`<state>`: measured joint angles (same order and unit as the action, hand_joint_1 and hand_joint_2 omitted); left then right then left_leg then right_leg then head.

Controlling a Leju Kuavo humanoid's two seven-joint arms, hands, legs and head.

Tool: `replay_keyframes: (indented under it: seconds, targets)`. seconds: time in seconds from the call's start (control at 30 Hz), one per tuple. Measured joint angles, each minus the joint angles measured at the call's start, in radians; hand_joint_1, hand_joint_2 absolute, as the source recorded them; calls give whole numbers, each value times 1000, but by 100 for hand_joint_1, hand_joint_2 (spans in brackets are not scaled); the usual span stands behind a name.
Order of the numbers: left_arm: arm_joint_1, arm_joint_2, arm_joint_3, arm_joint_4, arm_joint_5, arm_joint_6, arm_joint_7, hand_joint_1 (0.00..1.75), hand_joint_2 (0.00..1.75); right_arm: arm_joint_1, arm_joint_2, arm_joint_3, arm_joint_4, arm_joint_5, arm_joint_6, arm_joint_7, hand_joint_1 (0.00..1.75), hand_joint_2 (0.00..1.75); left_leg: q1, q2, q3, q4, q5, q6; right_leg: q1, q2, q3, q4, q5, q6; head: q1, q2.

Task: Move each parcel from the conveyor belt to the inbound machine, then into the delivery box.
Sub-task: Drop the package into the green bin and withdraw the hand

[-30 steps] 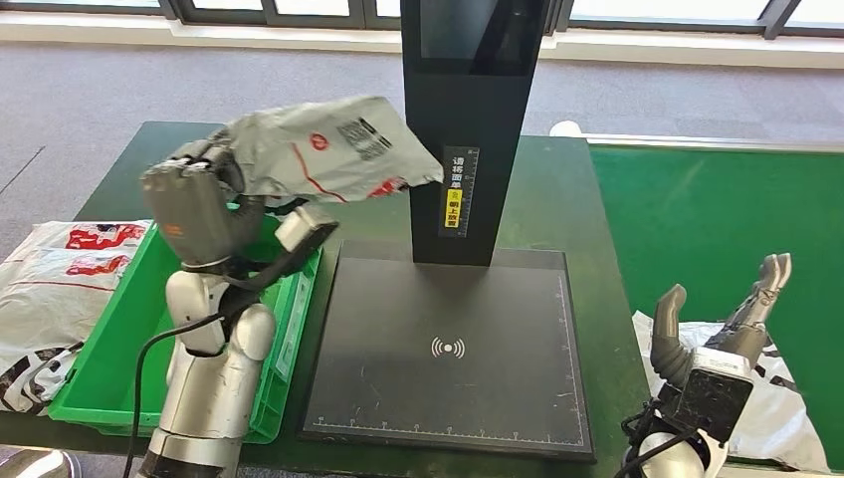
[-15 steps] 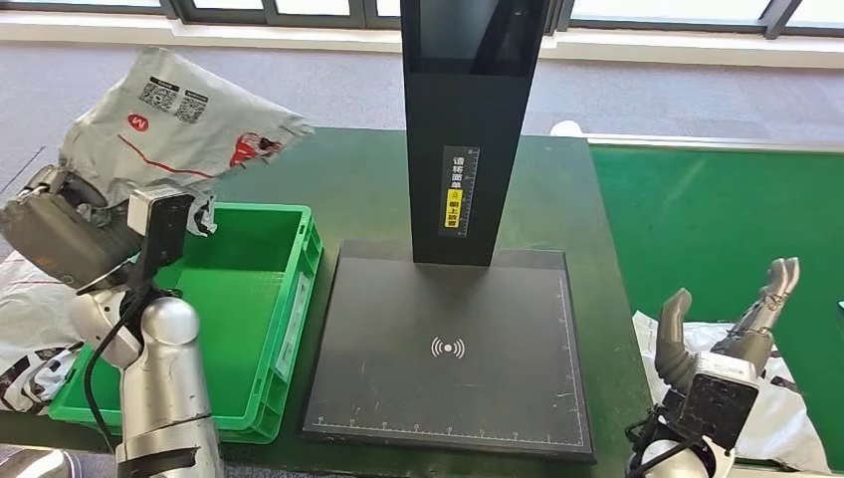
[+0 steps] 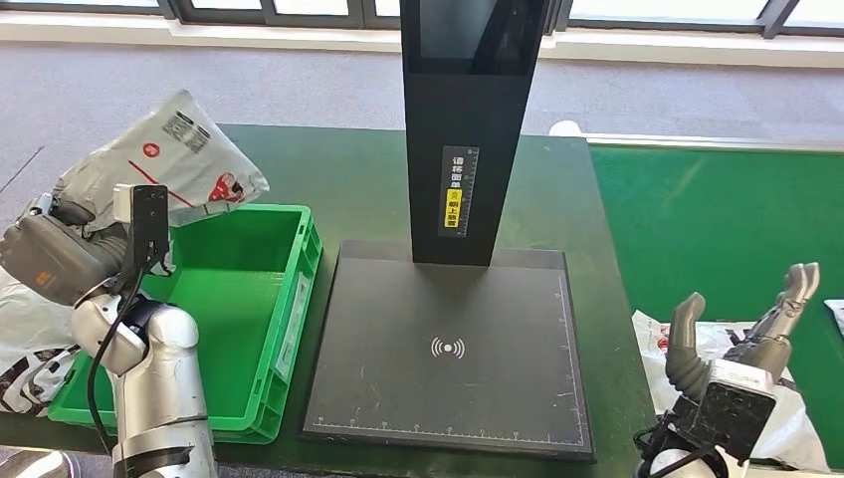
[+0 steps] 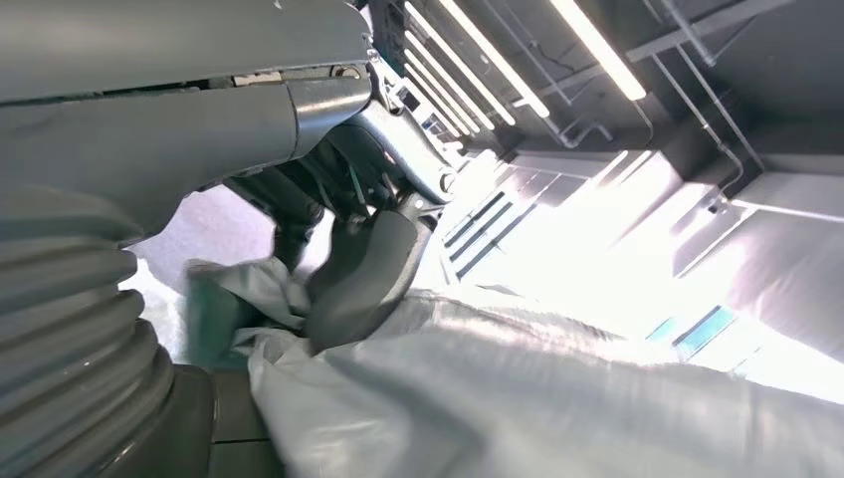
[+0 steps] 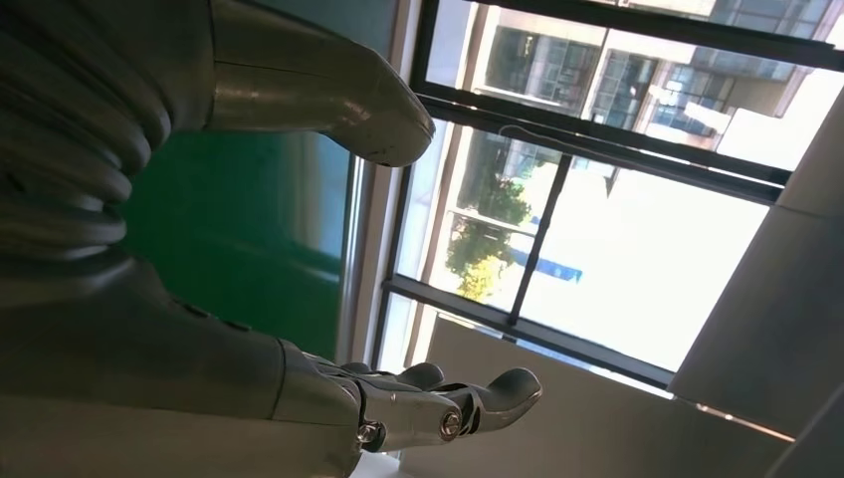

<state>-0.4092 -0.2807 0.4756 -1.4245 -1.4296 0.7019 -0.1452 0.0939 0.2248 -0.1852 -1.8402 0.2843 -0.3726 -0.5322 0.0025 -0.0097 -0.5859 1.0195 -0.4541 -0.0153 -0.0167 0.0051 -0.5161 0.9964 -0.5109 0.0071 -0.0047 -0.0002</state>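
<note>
In the head view, the left hand grips a grey parcel and holds it raised above the far left corner of the green crate, the parcel's printed labels facing up. The crate sits on the dark green worktop, just left of the black scanning machine, whose flat base carries a white wireless mark and whose upright column bears a yellow and white label. More white parcels with red print lie outside the crate's left wall. At the right, the right hand hangs released, fingers spread and pointing up, above another white parcel that lies at the near edge of the green conveyor belt.

In the left wrist view, the left hand has its thick thumb pressed on the crinkled grey parcel, with ceiling lights behind.

In the right wrist view, the right hand is unclenched and holds nothing, its thumb and fingers well apart, with the green belt and windows beyond.
</note>
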Motion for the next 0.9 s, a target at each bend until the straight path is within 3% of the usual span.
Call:
replay_keyframes:
  seconds: [0.33, 0.47, 0.9]
  targets:
    - [31, 28, -43, 7, 16, 0, 27, 0, 175, 0, 9, -15, -6, 9, 12, 7, 0, 175, 0, 0, 0, 0, 0, 0, 0, 0, 0, 0, 0, 0, 0, 0]
    - [43, 39, -58, 6, 31, 0, 23, 0, 0, 0, 14, -16, -11, 11, 15, 12, 0, 175, 0, 0, 0, 0, 0, 0, 0, 0, 0, 0, 0, 0, 0, 0]
    - [60, 37, -54, -17, 88, 0, -96, 0, 0, -8, 17, -45, 0, 44, 47, 45, 0, 175, 0, 0, 0, 0, 0, 0, 0, 0, 0, 0, 0, 0, 0, 0]
